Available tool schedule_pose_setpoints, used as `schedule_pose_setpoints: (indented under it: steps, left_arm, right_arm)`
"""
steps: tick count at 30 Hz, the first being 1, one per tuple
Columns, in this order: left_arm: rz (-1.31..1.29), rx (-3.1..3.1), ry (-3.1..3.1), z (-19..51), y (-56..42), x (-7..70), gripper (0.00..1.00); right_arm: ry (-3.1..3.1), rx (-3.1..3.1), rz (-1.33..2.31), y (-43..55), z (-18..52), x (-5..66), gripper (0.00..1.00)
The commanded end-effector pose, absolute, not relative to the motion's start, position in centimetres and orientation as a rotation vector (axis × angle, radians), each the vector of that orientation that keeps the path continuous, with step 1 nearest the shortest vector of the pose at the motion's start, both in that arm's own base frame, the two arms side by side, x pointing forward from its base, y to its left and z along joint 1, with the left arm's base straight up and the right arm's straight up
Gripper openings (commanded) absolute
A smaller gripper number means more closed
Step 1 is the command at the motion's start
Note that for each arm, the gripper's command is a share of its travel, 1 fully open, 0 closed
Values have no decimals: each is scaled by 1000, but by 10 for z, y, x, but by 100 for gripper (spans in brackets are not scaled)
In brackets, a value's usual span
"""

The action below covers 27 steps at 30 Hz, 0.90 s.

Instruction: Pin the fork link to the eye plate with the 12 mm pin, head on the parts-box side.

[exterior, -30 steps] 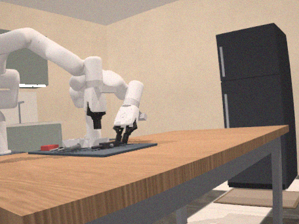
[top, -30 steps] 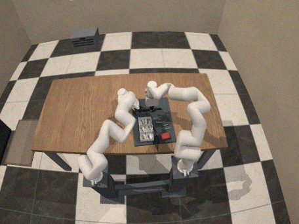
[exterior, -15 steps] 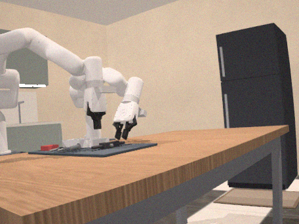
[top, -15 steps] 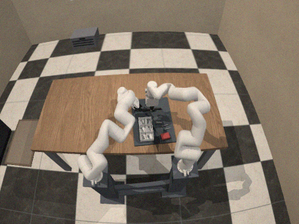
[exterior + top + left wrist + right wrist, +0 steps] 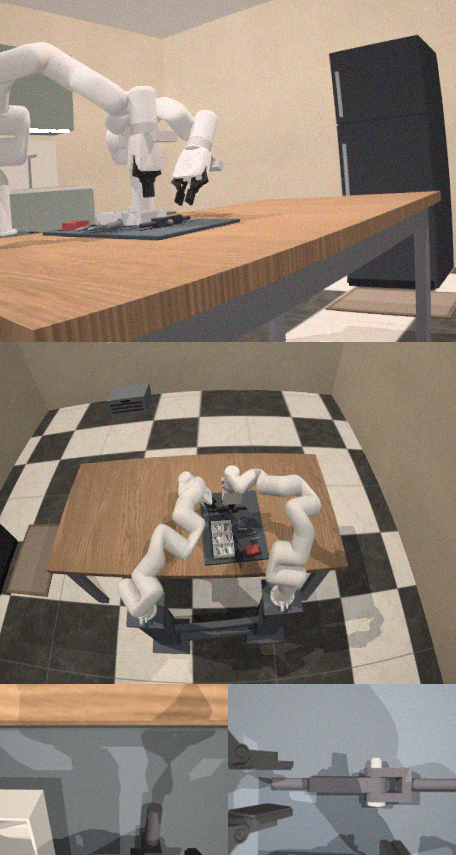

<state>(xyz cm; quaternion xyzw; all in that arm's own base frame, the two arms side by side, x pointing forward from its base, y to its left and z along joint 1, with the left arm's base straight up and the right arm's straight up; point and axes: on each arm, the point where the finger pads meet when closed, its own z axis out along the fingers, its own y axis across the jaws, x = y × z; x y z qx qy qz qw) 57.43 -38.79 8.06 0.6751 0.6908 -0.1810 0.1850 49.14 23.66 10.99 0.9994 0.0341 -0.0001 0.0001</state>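
Observation:
The fork link (image 5: 405,795) straddles the eye of the eye plate (image 5: 337,784). The white pin (image 5: 376,763) spans both cheeks and the eye; its wider head lies against the lower cheek in the right wrist view, the parts-box side. The plain end sticks out above the other cheek. My left gripper (image 5: 185,201) (image 5: 281,787) is partly open and empty, raised above the eye plate's round rod (image 5: 154,825) (image 5: 289,783). My right gripper (image 5: 149,194) is shut and empty, above the mat beside the joint; only dark finger parts show at the bottom of its wrist view.
The white parts box (image 5: 222,538) (image 5: 115,218) (image 5: 19,803) stands on the dark mat (image 5: 210,561) (image 5: 304,714), on the robots' side of the link. A red block (image 5: 252,550) (image 5: 75,225) and small grey parts lie beside the box. Both arms are close together over the mat.

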Motion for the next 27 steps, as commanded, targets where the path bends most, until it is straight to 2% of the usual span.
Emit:
schedule_pose_setpoints:
  steps: [1,27]
  left_arm:
    - [-507,1901,1943,91,-388,575,35]
    - [-507,1901,1943,100,-388,575,35]
  right_arm:
    - [107,3141,7,237,112,493,0]
    - [107,3141,7,237,112,493,0]
